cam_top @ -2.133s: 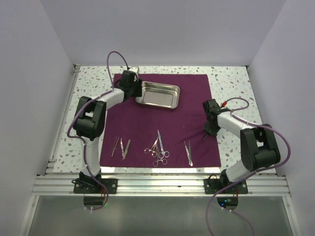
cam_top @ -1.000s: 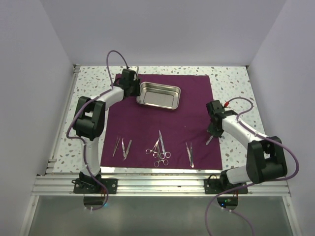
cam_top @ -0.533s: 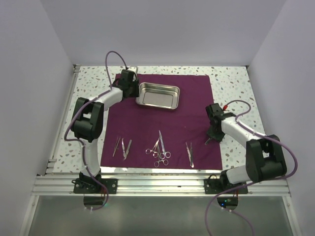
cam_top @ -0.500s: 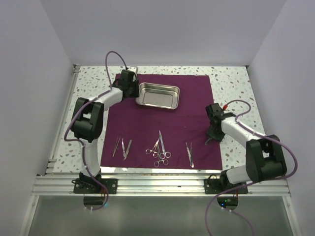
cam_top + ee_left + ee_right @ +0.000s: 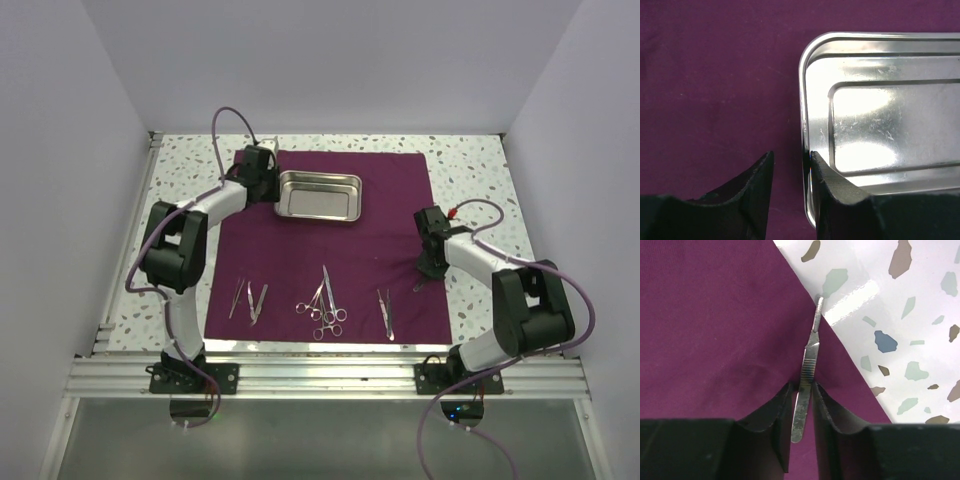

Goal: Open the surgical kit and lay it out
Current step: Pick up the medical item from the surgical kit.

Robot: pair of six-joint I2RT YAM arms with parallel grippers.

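The maroon cloth [image 5: 330,250] lies spread flat. The empty steel tray [image 5: 320,197] sits on its far part. My left gripper [image 5: 262,180] is at the tray's left end, slightly open. One finger is inside against the rim and the other outside, as the left wrist view [image 5: 791,155] shows with the tray [image 5: 880,110]. My right gripper [image 5: 430,266] is at the cloth's right edge, closing on a slim silvery instrument [image 5: 810,355], its tip over the cloth's edge [image 5: 715,315]. Two tweezers [image 5: 245,300], scissors and forceps [image 5: 322,300] and another tweezers [image 5: 384,312] lie along the near edge.
The speckled white tabletop [image 5: 470,170] shows around the cloth. White walls close in the left, right and back. An aluminium rail [image 5: 320,375] runs along the near edge by the arm bases.
My right gripper has stayed almost in place at the cloth's right edge. The left gripper and tray have shifted slightly.
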